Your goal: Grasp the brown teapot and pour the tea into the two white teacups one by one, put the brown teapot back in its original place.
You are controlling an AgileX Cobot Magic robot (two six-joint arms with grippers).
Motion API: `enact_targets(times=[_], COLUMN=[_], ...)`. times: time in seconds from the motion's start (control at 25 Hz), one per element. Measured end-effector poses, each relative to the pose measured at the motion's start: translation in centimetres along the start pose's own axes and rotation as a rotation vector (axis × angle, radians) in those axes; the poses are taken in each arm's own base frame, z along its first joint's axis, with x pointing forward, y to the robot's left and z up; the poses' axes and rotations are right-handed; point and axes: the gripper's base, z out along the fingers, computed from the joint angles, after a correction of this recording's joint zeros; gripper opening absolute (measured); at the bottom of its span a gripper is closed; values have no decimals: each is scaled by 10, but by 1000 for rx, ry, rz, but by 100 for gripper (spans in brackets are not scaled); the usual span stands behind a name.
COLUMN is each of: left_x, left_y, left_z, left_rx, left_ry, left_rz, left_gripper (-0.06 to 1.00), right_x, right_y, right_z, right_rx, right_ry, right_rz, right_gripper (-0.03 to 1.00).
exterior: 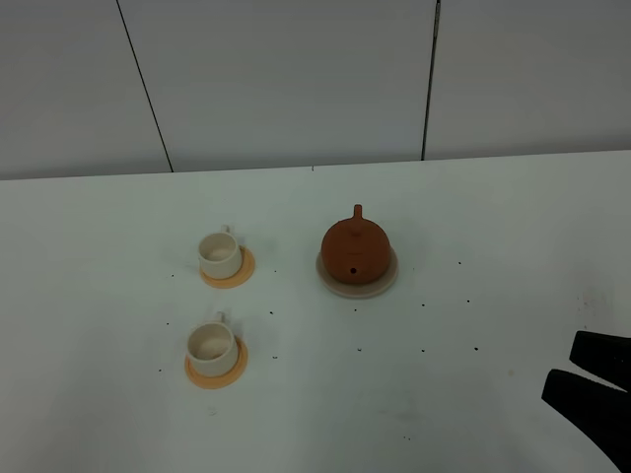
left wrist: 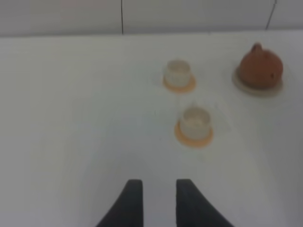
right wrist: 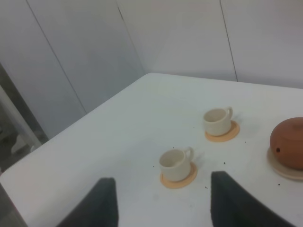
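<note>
left pincer only wrist-seen, brown teapot [exterior: 356, 250] on saucer [exterior: 357, 292]

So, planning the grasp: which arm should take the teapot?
Right, probably. The teapot sits on the side of the right gripper, bare table between them; from the left gripper, the cups stand near the path.

White counter [exterior: 473, 217], flecked with small dark specks [exterior: 423, 350], mostly toward the near side. Lying flat on it:
- pale beige saucer [exterior: 357, 292], near centre
- far coaster [exterior: 229, 283], orange, left of the saucer
- near coaster [exterior: 215, 380], orange, apart from the far one
</note>
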Motion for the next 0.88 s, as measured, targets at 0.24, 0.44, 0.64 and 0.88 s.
enact_targets(times=[0.24,0.44,0.64,0.88], left_x=[25,28,28,28], left_y=[0,1,1,1], left_z=[28,30,30,30], left_rx=[11,7,7,7], left_ry=[73,91,89,88], left_rz=[-13,-10,-9,-9], left_gripper=[24,24,24,24], right_x=[0,0,-1,-7], right_y=[1,2,2,1], right_z=[0,0,0,0], right_rx=[-16,-19,-21,-12], right_ry=[2,2,-11,-75], right_rz=[0,5,42,108], right_gripper=[43,43,43,43])
